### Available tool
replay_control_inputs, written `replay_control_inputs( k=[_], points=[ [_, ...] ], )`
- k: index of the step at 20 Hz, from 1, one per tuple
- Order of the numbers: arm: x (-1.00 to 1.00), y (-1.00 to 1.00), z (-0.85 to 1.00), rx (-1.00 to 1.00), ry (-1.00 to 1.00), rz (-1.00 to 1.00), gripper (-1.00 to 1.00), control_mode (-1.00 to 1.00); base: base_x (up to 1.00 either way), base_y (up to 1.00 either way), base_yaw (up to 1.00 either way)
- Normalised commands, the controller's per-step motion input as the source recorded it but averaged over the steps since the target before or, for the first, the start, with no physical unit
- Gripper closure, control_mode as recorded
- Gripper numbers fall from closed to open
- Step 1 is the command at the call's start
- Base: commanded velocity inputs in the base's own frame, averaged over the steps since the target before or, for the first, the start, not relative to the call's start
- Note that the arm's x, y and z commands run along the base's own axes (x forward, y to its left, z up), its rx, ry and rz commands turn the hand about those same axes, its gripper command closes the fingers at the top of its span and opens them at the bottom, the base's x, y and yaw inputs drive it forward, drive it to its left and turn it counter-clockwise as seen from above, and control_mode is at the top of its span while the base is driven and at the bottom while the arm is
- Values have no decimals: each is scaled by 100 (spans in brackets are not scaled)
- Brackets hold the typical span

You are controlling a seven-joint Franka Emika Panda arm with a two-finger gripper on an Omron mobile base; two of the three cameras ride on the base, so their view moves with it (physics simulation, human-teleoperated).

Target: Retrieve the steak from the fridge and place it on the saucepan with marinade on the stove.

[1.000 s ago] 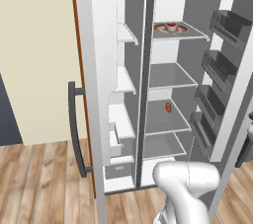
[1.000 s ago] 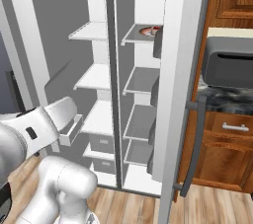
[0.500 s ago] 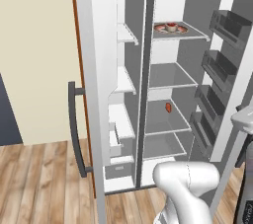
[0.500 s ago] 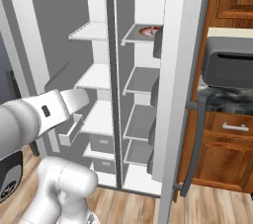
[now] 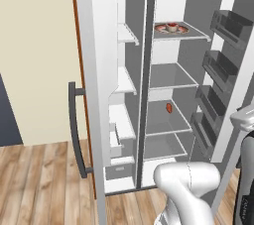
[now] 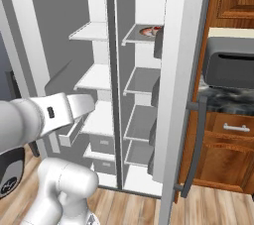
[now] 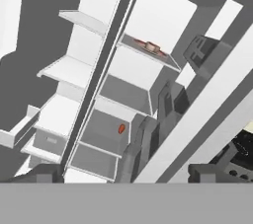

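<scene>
1. Fridge: tall silver-grey unit with both doors swung open, white inside; a dark vertical bar handle runs down the edge of the left door.
2. Steak: small red oval lying alone on the third shelf down in the right compartment, near the right side of that shelf and toward its back edge. The hand view shows it as a small orange-red spot on the same shelf.
3. Wider reddish item: flat, with a small lump at its middle, on the top shelf of the right compartment, well above the steak. The right base view shows it near that shelf's right edge, partly hidden by the door.
4. Door bins: grey, stacked down the inside of the right door.
5. Gripper: its two dark fingertips rise at the bottom of the hand view, set far apart, one toward each lower corner, with nothing between them; the claw stands wide and holds nothing, well short of the shelves.
6. Toaster oven: grey box on the counter to the right of the fridge, above wooden cabinets.
7. Floor: wood planks in front of the fridge.
</scene>
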Motion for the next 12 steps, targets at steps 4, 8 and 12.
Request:
replay_control_inputs(
  k=[4, 8, 12],
  points=[
    [14, 9, -70, 0, -21, -6, -100, -100, 0, 0, 0],
    [20, 28, -70, 0, -28, 0, -100, -100, 0, 0, 0],
    [16, 46, -76, 0, -35, 0, -100, -100, 0, 0, 0]
  ],
)
